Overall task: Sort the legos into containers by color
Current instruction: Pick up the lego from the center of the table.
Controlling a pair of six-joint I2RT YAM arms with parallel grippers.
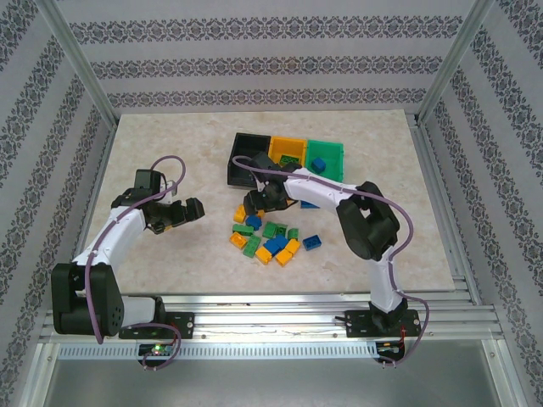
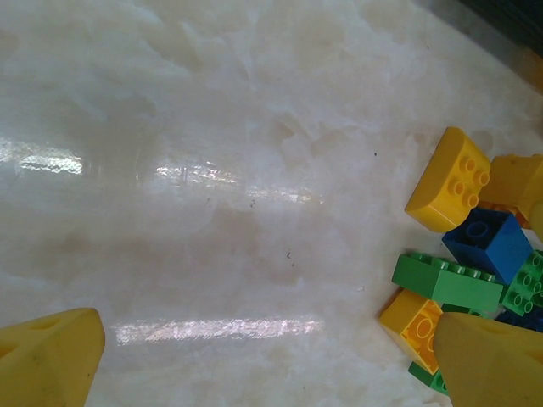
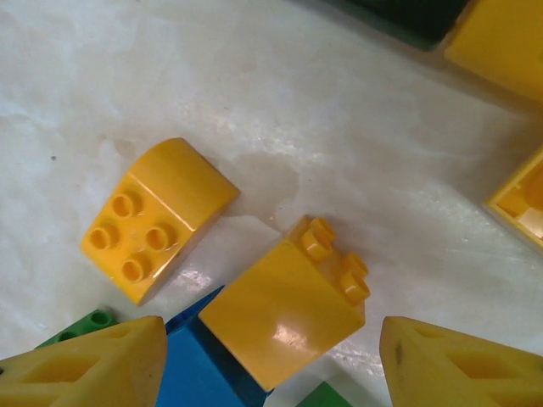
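Plainly glossy moulded plastic throughout: legos (image 1: 267,236) as small studded blocks in yellow-orange, green and blue, heaped on a pale, marble-patterned table (image 1: 170,144) with a soft sheen. Just beyond the heap, containers (image 1: 288,153) joined in a row, three counted: black bin (image 1: 249,151), yellow-orange bin (image 1: 287,146), green bin (image 1: 333,153), all rectangular and open-topped. In the green bin, one blue brick (image 1: 318,164). Loose on the table, roughly a dozen pieces; exact count hard to make, with several overlapped and some under the right arm.

From the right wrist, two yellow-orange pieces in full: a curved-top brick (image 3: 157,219) with four round studs facing up, and a smooth-faced brick (image 3: 288,309) tipped on its side, studs pointing toward the upper right. Beneath that, a blue piece (image 3: 191,369), mostly covered. Right gripper (image 3: 271,365) released, wedge-shaped yellow fingertips (image 3: 85,369) standing either side of the smooth-faced brick with a gap on each flank, grasping nothing. Cut off at the right edge, a hollow yellow piece (image 3: 522,199).

From the left wrist, left gripper (image 2: 271,365) spread wide over bare table at the heap's edge, holding nothing; one fingertip (image 2: 492,365) in front of an orange brick (image 2: 411,322). Nearby, one curved yellow brick (image 2: 450,180), one blue cube (image 2: 488,242), one long green plate (image 2: 445,281).
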